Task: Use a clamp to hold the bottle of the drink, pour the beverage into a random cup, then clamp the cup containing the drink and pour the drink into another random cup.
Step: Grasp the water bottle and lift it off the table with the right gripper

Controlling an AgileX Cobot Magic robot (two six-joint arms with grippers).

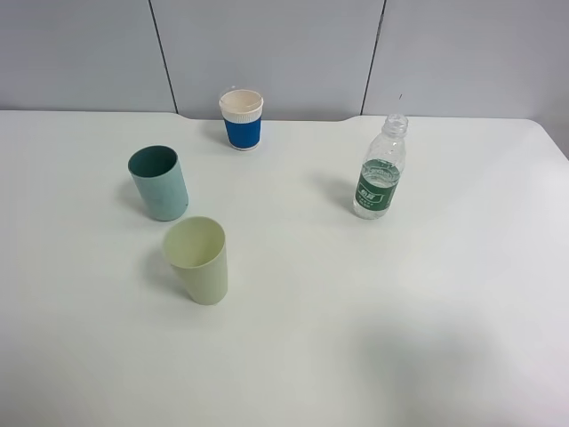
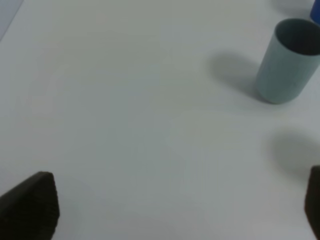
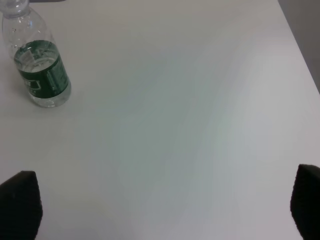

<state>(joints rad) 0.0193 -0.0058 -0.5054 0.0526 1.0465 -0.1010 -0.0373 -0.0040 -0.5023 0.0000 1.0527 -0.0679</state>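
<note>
A clear uncapped plastic bottle (image 1: pixel 380 172) with a green label stands upright at the right of the white table; it also shows in the right wrist view (image 3: pixel 37 62). A teal cup (image 1: pixel 159 182) and a pale yellow-green cup (image 1: pixel 199 259) stand at the left, a blue paper cup (image 1: pixel 242 118) with a white rim at the back. The teal cup shows in the left wrist view (image 2: pixel 289 61). Neither gripper shows in the high view. My left gripper (image 2: pixel 175 207) is open and empty, away from the teal cup. My right gripper (image 3: pixel 162 210) is open and empty, away from the bottle.
The white table (image 1: pixel 373 320) spreads wide at the front and right. A grey panelled wall (image 1: pixel 284 44) runs behind its far edge. The table's right edge shows in the right wrist view (image 3: pixel 300 55).
</note>
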